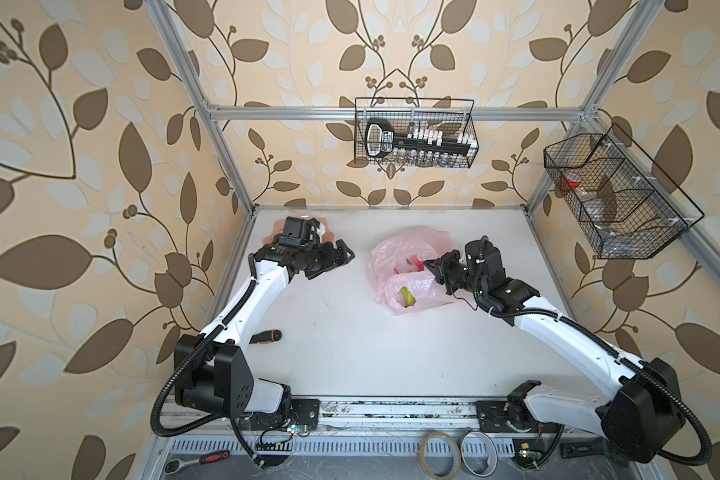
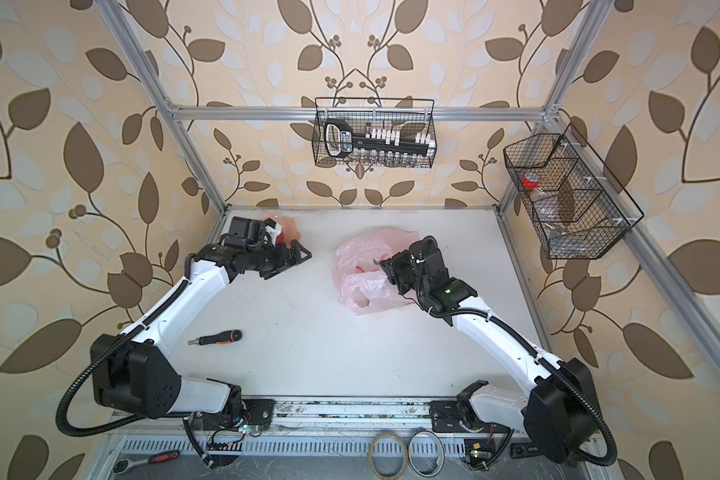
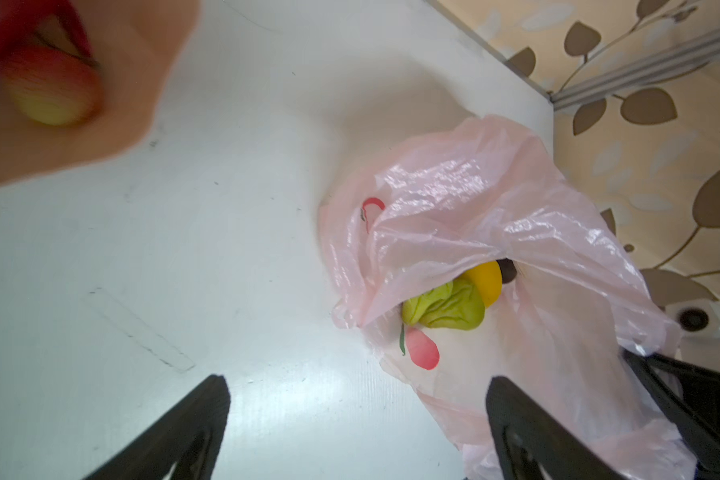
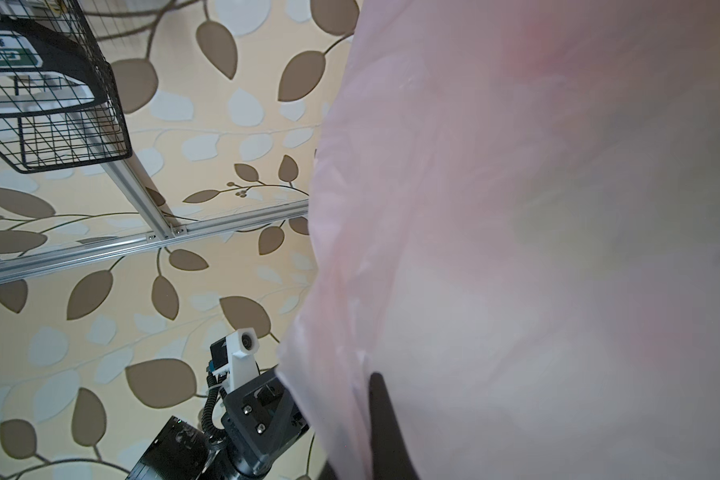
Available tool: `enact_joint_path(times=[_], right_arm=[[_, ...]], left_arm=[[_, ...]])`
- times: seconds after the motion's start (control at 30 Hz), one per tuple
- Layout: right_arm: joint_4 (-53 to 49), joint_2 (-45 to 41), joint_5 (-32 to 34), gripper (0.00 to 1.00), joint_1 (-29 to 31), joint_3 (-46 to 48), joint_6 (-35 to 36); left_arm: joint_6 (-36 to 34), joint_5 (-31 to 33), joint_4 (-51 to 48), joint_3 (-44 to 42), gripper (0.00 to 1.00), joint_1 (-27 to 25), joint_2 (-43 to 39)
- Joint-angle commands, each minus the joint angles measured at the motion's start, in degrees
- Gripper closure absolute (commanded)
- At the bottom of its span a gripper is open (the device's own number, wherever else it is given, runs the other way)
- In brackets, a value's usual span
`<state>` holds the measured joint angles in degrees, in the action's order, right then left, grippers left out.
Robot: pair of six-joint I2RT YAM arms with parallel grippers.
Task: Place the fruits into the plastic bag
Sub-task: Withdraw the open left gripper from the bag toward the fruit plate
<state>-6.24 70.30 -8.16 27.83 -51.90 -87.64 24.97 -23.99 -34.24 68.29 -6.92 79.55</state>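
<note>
A white table (image 1: 350, 357) fills the floor of a cell framed in aluminium rails (image 1: 391, 113), with beige leaf-patterned wallpaper (image 1: 80, 166) behind. On the table's near left part lies a screwdriver (image 1: 265, 336) with a black and orange handle. At the table's far left corner sits a peach-pink dish (image 2: 290, 227). Above the table's far edge hangs a black wire basket (image 1: 412, 99) holding a black and white tool rack (image 1: 416, 139). Above the table's right edge hangs a divided wire basket (image 1: 574, 208). Below the table's near edge lie two tape rolls (image 1: 421, 454) and a red-handled ratchet (image 1: 196, 461).
</note>
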Motion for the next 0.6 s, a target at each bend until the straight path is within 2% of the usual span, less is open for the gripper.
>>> enact_joint_path(times=[0.0, 0.2, 0.4, 0.57], right_arm=[[1.0, 0.5, -1.0, 1.00, -0.2, -0.2, -1.9], [0.8, 0.3, -1.0, 1.00, -0.5, 0.2, -1.8], [0.6, 0.2, -1.0, 1.00, -0.8, 0.3, -1.8], [0.7, 0.3, -1.0, 1.00, -1.0, 0.4, -1.7]], left_arm=[[-4.5, 1.5, -4.7, 2.2, 0.02, 4.8, -0.8], [-5.7, 3.2, -5.7, 5.5, 0.01, 10.0, 2.5], [-2.3, 5.8, -3.7, 7.1, 0.06, 10.1, 7.0], [0.2, 7.8, -0.9, 7.5, 0.13, 9.7, 9.7]])
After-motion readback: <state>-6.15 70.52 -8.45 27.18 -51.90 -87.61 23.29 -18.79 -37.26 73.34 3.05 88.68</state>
